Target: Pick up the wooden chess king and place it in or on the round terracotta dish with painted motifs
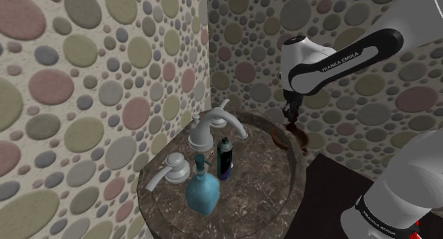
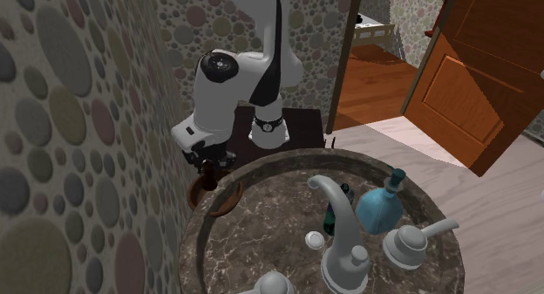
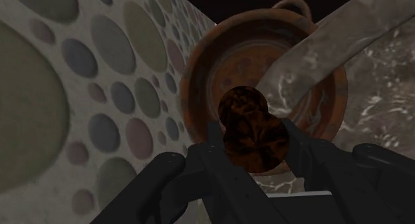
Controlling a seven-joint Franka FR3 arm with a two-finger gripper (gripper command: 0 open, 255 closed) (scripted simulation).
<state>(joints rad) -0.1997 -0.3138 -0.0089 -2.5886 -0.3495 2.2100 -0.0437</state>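
My black gripper (image 3: 253, 153) is shut on the dark brown chess king (image 3: 251, 131), which sticks out between the fingers. Straight beyond the king lies the round terracotta dish (image 3: 199, 90), brown-orange with faint painted marks, partly overlapped by the sink's rim. In the shoulder view the gripper (image 1: 291, 121) hangs just above the dish (image 1: 278, 137) at the far right edge of the basin. In the second exterior view the gripper (image 2: 209, 166) holds the king (image 2: 210, 176) over the dish (image 2: 228, 199), which sits between the sink and the pebbled wall.
A dark marble round sink (image 1: 248, 202) carries a white faucet (image 1: 213, 128), a teal bottle (image 1: 203, 191), a small dark bottle (image 1: 225, 159) and a white handle (image 1: 172, 170). Pebble-patterned walls (image 1: 85, 96) close in. An open wooden door (image 2: 475, 74) stands beyond.
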